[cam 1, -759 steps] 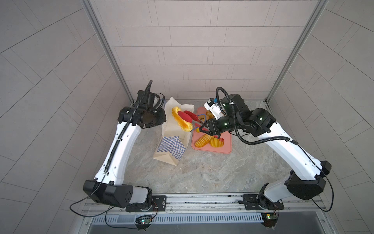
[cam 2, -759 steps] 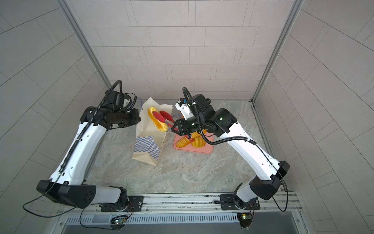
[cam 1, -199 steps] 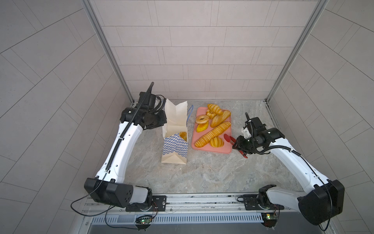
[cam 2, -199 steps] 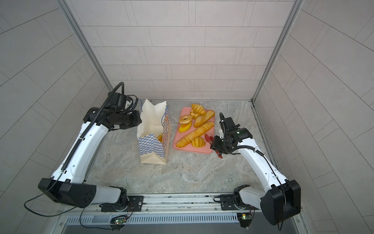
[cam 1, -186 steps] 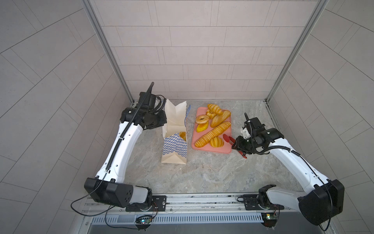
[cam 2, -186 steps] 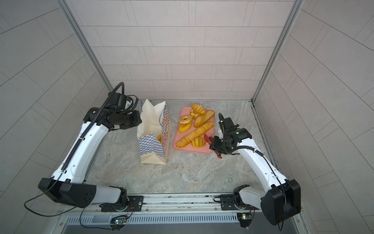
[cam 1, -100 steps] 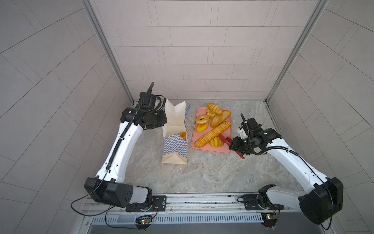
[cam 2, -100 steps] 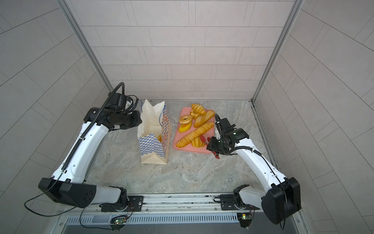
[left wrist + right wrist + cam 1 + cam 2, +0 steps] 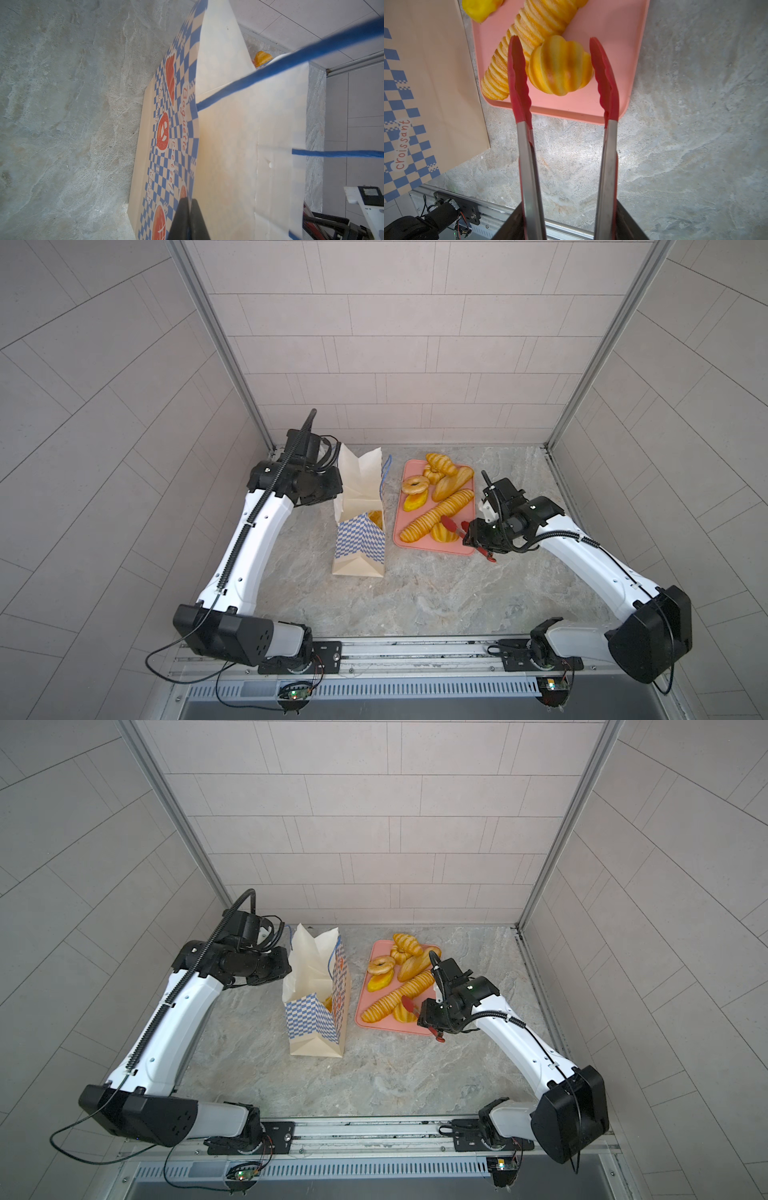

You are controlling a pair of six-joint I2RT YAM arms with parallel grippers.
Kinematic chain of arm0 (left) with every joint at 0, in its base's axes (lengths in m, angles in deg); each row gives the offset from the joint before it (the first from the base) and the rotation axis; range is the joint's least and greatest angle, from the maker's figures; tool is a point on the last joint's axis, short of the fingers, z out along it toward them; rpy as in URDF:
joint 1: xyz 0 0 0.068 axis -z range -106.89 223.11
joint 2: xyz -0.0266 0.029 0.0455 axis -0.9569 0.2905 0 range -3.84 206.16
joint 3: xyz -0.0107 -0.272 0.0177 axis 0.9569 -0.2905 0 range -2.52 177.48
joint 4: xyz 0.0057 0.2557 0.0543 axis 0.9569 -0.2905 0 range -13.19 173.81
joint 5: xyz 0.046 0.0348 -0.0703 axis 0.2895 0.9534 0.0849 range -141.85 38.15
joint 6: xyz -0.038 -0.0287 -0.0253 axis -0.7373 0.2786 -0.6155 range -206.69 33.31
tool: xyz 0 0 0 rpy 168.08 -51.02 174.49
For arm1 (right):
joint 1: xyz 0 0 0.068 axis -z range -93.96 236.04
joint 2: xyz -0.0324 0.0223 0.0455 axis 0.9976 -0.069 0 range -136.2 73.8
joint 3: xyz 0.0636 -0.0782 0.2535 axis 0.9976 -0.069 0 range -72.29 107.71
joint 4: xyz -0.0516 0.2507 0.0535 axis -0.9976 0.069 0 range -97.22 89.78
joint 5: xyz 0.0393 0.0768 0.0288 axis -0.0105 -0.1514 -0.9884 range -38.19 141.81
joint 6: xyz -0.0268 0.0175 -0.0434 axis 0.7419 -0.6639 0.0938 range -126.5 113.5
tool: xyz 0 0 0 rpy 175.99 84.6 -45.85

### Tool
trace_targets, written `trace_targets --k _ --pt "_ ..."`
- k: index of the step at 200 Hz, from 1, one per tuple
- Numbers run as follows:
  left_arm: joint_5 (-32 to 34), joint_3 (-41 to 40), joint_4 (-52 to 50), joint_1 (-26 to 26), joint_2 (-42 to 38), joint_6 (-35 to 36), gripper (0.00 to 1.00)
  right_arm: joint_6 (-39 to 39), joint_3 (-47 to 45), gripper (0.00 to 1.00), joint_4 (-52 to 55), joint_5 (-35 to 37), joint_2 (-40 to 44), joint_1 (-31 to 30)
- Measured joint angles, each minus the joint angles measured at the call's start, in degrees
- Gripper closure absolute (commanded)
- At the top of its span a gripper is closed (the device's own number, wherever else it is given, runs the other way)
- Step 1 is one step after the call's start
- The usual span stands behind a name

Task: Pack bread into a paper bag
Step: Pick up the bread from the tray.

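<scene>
A small ridged roll (image 9: 560, 68) lies at the near end of the pink tray (image 9: 608, 25), touching the long baguette (image 9: 533, 35). More bread (image 9: 451, 481) lies further along the tray. One piece sits inside the paper bag (image 9: 359, 531), which stands upright just beside the tray.

The red tongs (image 9: 519, 83) straddle the roll with their tips spread. The right gripper (image 9: 476, 536) is clamped on the handles, and the left gripper (image 9: 188, 204) is pinched on the bag's rim.

The step in hand looks like picking up the roll. The next move calls for squeezing the tongs without catching the baguette.
</scene>
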Motion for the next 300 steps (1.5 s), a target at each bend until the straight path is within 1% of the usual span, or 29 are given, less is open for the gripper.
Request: trace_targets --k 52,88,162,194,251,300 --pt "0.0 0.0 0.0 0.0 0.0 0.0 1.00 1.2 2.9 0.39 1.2 1.8 -3.3 -1.8" --pt "-0.1 0.0 0.0 0.0 0.0 0.0 1.00 2.4 5.3 0.41 2.6 2.2 -6.5 -2.3" --pt "-0.2 0.0 0.0 0.0 0.0 0.0 1.00 3.2 5.5 0.40 3.0 3.4 -9.3 -3.3" --pt "-0.2 0.0 0.1 0.0 0.0 0.0 1.00 3.2 5.5 0.42 2.9 4.0 -9.5 -3.5" --pt "-0.2 0.0 0.1 0.0 0.0 0.0 1.00 3.2 5.5 0.49 2.8 4.4 -10.0 -3.5" --pt "-0.2 0.0 0.0 0.0 0.0 0.0 1.00 3.1 5.5 0.52 2.7 4.4 -9.9 -3.5"
